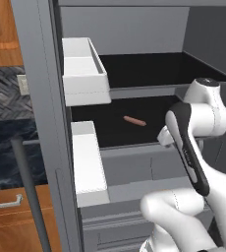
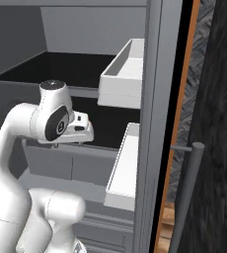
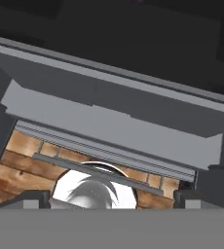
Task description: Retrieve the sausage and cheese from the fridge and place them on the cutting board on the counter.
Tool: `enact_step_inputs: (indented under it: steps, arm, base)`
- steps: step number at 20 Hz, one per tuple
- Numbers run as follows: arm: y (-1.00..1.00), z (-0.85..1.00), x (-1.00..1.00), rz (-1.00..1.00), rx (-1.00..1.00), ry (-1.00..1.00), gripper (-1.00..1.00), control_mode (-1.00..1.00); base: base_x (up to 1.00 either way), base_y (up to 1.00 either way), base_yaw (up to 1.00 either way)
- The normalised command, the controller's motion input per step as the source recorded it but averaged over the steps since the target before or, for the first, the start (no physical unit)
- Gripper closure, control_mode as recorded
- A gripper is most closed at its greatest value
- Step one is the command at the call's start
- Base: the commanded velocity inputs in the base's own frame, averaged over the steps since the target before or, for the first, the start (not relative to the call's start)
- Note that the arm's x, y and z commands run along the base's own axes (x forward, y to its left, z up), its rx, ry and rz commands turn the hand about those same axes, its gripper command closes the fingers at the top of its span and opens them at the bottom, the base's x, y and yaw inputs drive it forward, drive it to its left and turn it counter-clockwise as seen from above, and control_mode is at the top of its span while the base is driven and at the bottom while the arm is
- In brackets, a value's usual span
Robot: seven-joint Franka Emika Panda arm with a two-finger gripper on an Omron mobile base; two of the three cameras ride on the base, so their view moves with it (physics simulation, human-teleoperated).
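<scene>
I am working in front of the open fridge [image 1: 134, 78], and the step in hand, as I judge it, is the reach for the sausage [image 1: 134, 121]. It lies alone on the dark lower shelf [image 1: 120, 133] of the fridge, a thin reddish link set slightly aslant, well clear of the shelf's walls and its front lip. I cannot find the cheese anywhere, nor the cutting board.

My gripper [image 3: 111, 202] stands wide, both dark tips [image 3: 28, 199] far apart, with nothing between them. The hand view looks down past the grey fridge ledges onto the wooden floor [image 3: 21, 160], so the hand is pointing below the sausage's shelf, not at it. In the left base view the arm [image 1: 188, 147] is folded close in front of the fridge, to the right of the sausage and nearer to me than it.

To do this well I would raise and level the hand first, then enter over the lip of the sausage's shelf, keeping under the shelf above. I would turn the wrist so the jaws straddle the link across its thin width, come down around its middle, and close gently, since a small round thing may roll aside.

White door bins [image 1: 83, 69] hang left of the sausage on the open door [image 1: 41, 123]. Beyond that door I see dark table [image 1: 7, 152] over reddish cabinets [image 1: 12, 216].
</scene>
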Motion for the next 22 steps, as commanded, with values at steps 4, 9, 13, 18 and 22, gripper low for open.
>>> enact_step_inputs:
  steps: [4, 9, 13, 18, 22]
  arm:
    - [-0.01, -0.24, 0.72, 0.21, 0.09, 0.0, -1.0, -1.0]
    - [0.0, -0.1, 0.47, 0.25, 0.0, 0.01, -1.0, -1.0]
    - [0.0, -0.21, 0.35, 0.1, 0.0, -0.02, -1.0, -1.0]
    - [0.0, -0.48, 0.33, 0.05, 0.0, -0.05, -1.0, -1.0]
    - [0.0, -0.16, 0.56, 0.0, 0.0, 0.0, -1.0, -1.0]
  base:
    - [0.0, 0.0, 0.0]
    - [0.0, 0.0, 0.0]
    - [0.0, 0.0, 0.0]
    - [0.0, 0.0, 0.0]
    - [0.0, 0.0, 0.0]
